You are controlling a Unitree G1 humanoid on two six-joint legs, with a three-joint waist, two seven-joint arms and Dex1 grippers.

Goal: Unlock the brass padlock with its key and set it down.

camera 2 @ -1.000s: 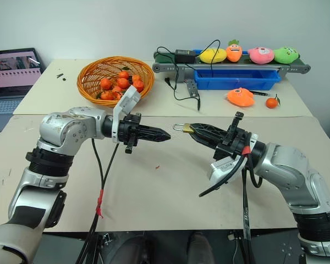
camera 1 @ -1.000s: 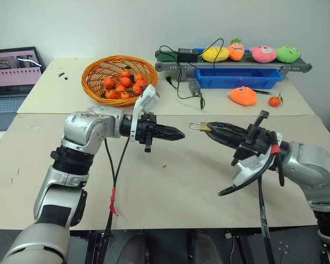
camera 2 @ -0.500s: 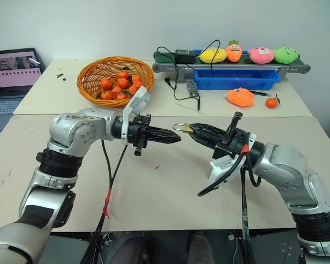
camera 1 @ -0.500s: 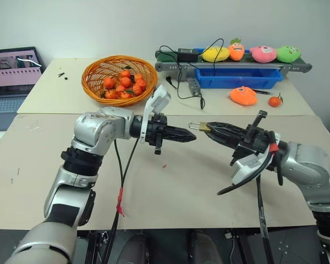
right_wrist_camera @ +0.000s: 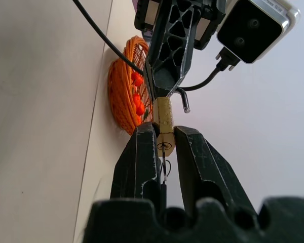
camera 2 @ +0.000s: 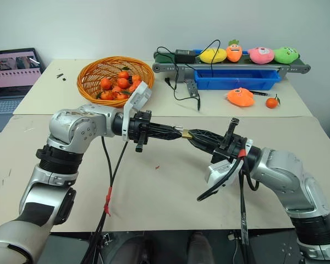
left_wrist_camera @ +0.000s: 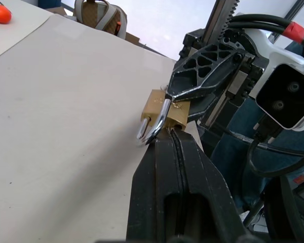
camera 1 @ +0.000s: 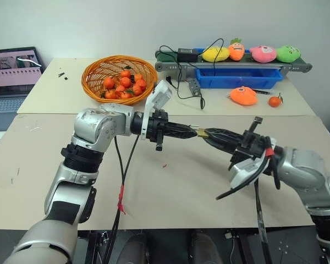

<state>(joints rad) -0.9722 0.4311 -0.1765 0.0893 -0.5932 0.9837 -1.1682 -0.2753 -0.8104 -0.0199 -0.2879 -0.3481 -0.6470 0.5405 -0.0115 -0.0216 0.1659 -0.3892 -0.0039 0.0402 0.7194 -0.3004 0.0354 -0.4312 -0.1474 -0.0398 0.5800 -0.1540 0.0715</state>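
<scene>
We see bare tabletop point(camera 1: 170, 187) all around the red speck point(camera 1: 164, 165); the orange basket point(camera 1: 119, 77) stands well behind it.

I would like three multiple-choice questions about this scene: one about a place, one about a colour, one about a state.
1. Where is the brass padlock?
A. In the orange basket
B. Between the two grippers' tips, above the table
C. In the blue tray

2. What colour is its shackle?
A. Silver
B. Red
C. Black

3. How is the left gripper?
A. Wide open
B. Shut
C. Shut on a mandarin

Answers:
1 B: the right gripper clamps the padlock's body in the air.
2 A: the bent bar shines silver.
3 B: its fingers meet at the padlock.
</scene>
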